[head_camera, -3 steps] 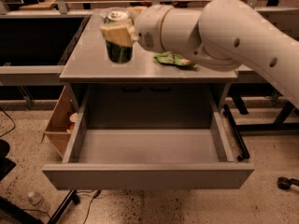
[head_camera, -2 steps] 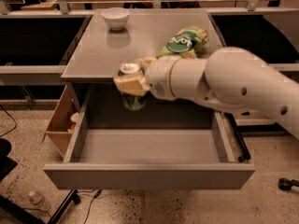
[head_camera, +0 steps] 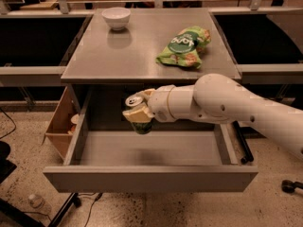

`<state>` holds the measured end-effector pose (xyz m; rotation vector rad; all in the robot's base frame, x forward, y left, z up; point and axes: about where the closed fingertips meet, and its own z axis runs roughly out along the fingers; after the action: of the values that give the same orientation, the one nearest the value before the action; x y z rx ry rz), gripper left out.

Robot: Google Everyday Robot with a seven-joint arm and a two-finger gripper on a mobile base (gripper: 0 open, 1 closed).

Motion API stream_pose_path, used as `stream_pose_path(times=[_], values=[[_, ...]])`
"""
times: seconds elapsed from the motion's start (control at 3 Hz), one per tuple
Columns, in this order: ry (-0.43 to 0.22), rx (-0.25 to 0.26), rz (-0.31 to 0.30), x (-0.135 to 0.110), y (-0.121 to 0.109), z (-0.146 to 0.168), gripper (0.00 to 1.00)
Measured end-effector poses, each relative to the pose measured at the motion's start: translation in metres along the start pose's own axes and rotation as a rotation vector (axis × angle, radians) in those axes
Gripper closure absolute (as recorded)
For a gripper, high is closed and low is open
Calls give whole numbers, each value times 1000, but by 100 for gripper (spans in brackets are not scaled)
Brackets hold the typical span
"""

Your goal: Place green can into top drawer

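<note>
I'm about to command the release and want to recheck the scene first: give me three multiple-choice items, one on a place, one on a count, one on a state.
1. Where is the green can?
A on the tabletop
B in the gripper, above the top drawer
C on the ground

2. How many things sit on the table?
A one
B two
C four

3. The top drawer is:
A pulled open
B shut
C removed

Answers:
1 B: the gripper is shut on the green can over the drawer's inside.
2 B: only the white bowl and the green snack bag are there.
3 A: its inside shows in front of the table.
</note>
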<state>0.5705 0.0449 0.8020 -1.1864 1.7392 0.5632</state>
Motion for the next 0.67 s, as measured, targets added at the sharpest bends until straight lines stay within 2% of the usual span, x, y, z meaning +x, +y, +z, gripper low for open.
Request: stream_pose_path(times=[0.33, 0.67], values=[[-62, -47, -86, 17, -24, 50, 100], [-137, -67, -100, 33, -27, 77, 100]])
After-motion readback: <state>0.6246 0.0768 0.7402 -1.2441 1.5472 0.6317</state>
